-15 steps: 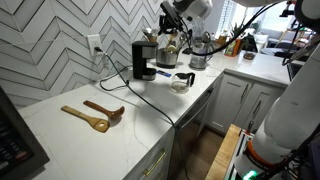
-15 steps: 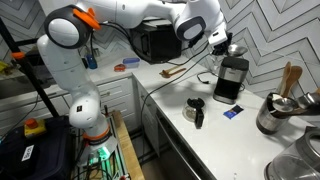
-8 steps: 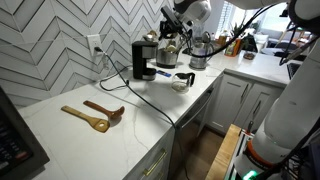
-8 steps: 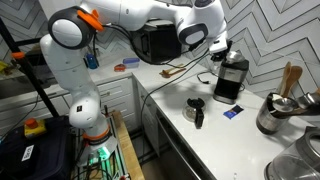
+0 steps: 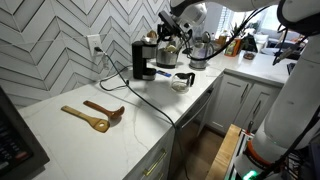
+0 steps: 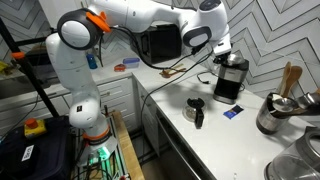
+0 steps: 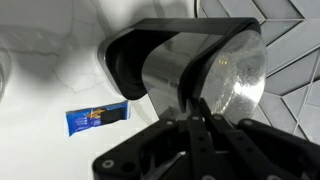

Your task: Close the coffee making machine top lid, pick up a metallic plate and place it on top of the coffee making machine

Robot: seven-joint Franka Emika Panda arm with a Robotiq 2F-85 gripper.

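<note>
**Q:** Where does the top lid stand, and what's your hand doing?

**A:** In the wrist view the top lid (image 7: 225,85) sits over the coffee making machine (image 7: 125,62), at or just above its top. I cannot tell if it touches. My hand (image 7: 196,100) is narrow, fingers pinched on the lid's near rim. It looks tilted, not down flat, so I judge the closing is still in hand and the placing is to come.

**Q:** How do you finish it well?

**A:** Level the lid first, since a plate would slide off a tilted one. Lower it onto the machine until it shuts. Then open only a little and draw straight up, so the fingers don't drag the rim sideways. The lid looks about as wide as the top, so there's little margin.

**Q:** Count, left to right?

**A:** In an exterior view, on the desk (image 5: 60,140):
- Two wooden spoons (image 5: 85,118) lying well apart from the machine.
- One machine, with one lid at its top.
- One glass carafe (image 5: 181,82) near it on the right.

The wrist view adds one blue packet (image 7: 98,117) on the desk left of the machine.
</note>
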